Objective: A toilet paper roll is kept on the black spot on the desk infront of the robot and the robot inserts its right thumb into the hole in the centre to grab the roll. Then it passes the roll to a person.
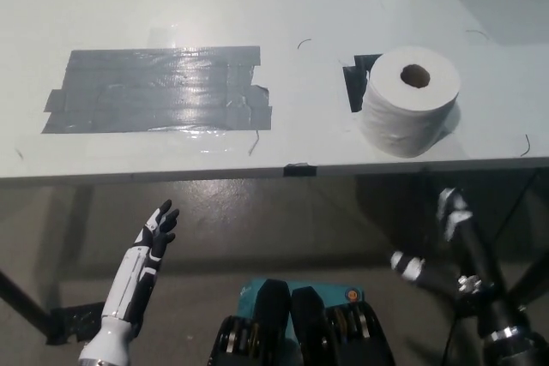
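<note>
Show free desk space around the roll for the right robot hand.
Bare desk lies between the grey tape patch and the toilet paper roll, and behind both. Tight spot: the roll sits near the front edge on black tape. Both robot hands are in front of the desk.

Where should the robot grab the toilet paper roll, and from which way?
Probably by the hole in its middle. The toilet paper roll stands upright on the desk, with the hole facing up and nothing covering it. So the right robot hand would best come down from above, thumb into the hole.
</note>
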Motion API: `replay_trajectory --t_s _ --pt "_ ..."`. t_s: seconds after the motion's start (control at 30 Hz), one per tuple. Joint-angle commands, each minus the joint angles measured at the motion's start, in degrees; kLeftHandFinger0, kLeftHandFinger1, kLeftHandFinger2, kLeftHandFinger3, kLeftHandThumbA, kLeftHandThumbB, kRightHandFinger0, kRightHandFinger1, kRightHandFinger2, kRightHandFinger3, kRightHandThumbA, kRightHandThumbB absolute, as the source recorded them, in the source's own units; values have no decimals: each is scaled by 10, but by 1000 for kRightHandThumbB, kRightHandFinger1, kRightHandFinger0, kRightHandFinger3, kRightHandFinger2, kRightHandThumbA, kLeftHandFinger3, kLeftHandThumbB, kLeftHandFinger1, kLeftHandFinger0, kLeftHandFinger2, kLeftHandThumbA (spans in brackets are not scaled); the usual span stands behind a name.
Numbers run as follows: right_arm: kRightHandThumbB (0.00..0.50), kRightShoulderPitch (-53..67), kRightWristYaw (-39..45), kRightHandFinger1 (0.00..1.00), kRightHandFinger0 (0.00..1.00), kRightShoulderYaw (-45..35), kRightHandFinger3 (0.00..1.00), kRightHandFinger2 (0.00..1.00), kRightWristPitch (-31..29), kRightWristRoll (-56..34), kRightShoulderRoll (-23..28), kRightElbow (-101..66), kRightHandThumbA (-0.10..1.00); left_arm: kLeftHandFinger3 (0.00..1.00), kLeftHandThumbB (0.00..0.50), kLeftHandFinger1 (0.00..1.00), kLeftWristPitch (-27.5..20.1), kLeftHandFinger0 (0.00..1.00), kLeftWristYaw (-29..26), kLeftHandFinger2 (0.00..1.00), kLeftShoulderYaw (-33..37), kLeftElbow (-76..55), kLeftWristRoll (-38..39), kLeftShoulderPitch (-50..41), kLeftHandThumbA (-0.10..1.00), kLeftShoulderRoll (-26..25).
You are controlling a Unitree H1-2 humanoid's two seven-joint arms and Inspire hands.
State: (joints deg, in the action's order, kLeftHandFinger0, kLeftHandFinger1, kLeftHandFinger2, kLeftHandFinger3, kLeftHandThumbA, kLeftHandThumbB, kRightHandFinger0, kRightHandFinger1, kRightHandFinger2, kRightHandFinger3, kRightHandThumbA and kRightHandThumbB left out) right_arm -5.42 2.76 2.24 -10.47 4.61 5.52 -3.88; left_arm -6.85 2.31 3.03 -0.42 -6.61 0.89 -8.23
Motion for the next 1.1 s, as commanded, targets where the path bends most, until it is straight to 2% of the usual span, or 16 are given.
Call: replay_trajectory --t_s 0.0,0.07,0.1,0.17,0.23,0.27,0.37,0.47,0.57,0.63,0.7,0.77,0.8,0.87,0.97,1.07 --pt "291 -58 -23 1000 1000 -46 1000 1000 61 7 19 -127 834 1000 155 1000 -22 1000 3 1000 1 -17 -7 7 1000 -6" --pt "350 -93 7 1000 1000 -59 1000 1000 144 10 58 -183 990 1000 155 1000 -19 1000 3 1000 2 -20 -8 8 1000 -5" --pt "359 -103 15 1000 1000 -63 1000 1000 168 10 71 -199 1000 1000 160 1000 -18 1000 3 1000 3 -21 -9 7 1000 -5" --pt "368 -164 43 1000 1000 -81 1000 1000 248 -10 130 -224 1000 1000 152 1000 -15 1000 6 1000 5 -24 -8 3 1000 -4" --pt "377 -199 54 1000 1000 -86 1000 1000 285 -11 161 -220 1000 1000 148 1000 -19 1000 7 1000 8 -23 -7 -2 1000 -3" --pt "401 -243 69 1000 1000 -84 1000 1000 319 -10 189 -197 1000 1000 148 1000 -19 1000 7 1000 9 -23 -10 -2 1000 -3" --pt "404 -330 106 1000 1000 -68 1000 1000 363 -30 237 -127 1000 1000 158 1000 -18 1000 6 1000 8 -22 -11 -5 1000 -3" --pt "410 -392 148 1000 1000 -47 1000 1000 374 -49 271 -49 1000 1000 165 1000 -22 1000 4 1000 8 -21 -13 -6 1000 -3" --pt "359 -494 232 1000 1000 -1 1000 1000 374 -79 297 101 894 1000 172 1000 -22 1000 5 1000 9 -19 -13 -3 1000 -3" --pt "358 -536 260 1000 1000 20 1000 1000 374 -78 298 166 843 1000 170 1000 -22 1000 5 1000 10 -20 -15 -3 1000 -3" --pt "361 -586 304 1000 1000 57 1000 1000 374 -42 303 237 909 1000 172 1000 -21 1000 4 1000 10 -19 -15 -2 1000 -3" --pt "268 -634 353 1000 1000 97 1000 1000 374 -24 304 298 923 1000 170 1000 -17 1000 5 1000 10 -20 -15 0 1000 -2" --pt "273 -648 363 1000 1000 112 1000 1000 374 -16 300 317 926 1000 168 1000 -18 1000 4 1000 11 -20 -16 0 1000 0" --pt "321 -682 386 1000 1000 155 1000 1000 370 19 291 369 992 1000 159 1000 -20 1000 4 1000 12 -21 -17 1 1000 -1" --pt "304 -722 396 1000 1000 191 1000 1000 369 44 270 437 979 1000 157 1000 -21 1000 3 1000 12 -21 -18 1 1000 -1" --pt "319 -746 390 1000 1000 225 1000 1000 357 67 251 487 975 1000 161 1000 -19 1000 3 1000 11 -24 -14 -2 1000 1"
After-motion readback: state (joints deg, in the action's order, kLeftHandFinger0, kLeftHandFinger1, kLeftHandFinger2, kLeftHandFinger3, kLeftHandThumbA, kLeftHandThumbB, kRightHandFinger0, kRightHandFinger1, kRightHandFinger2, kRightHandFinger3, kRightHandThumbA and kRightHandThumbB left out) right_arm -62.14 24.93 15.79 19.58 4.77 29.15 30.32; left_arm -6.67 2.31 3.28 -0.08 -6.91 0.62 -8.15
